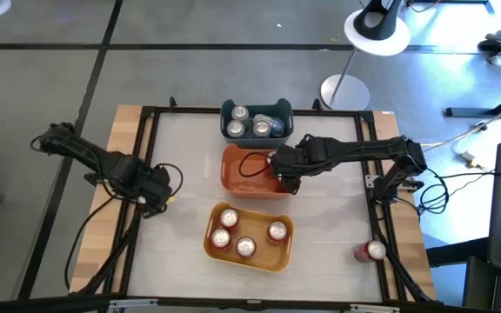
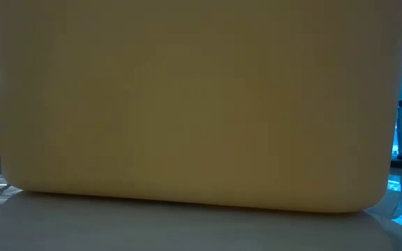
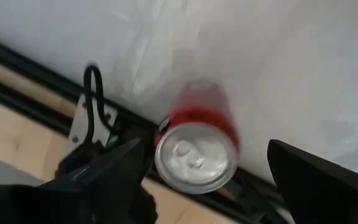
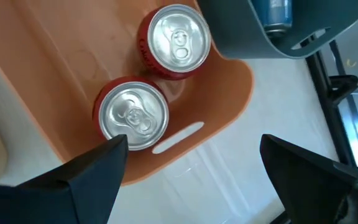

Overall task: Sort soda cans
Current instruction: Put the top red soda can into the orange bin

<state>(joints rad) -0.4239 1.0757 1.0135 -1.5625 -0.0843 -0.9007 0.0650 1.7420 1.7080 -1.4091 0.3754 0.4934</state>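
Observation:
In the left wrist view a red can with a silver top (image 3: 196,152) stands upright on the white table, close to the black rail at the left edge. My left gripper (image 3: 205,149) (image 1: 157,193) is open, one finger on either side of the can and apart from it. My right gripper (image 4: 192,142) (image 1: 281,172) hangs open over the orange bin (image 4: 229,112), where two red cans (image 4: 132,115) (image 4: 178,40) stand upright. One of its fingertips (image 4: 114,149) shows just in front of the nearer can; whether it touches, I cannot tell.
A blue-grey bin (image 1: 255,120) at the far edge holds silver cans. A yellow bin (image 1: 249,236) near the front holds several red cans, and its wall (image 2: 201,104) fills the low view. One red can (image 1: 370,252) stands by the table's right rail.

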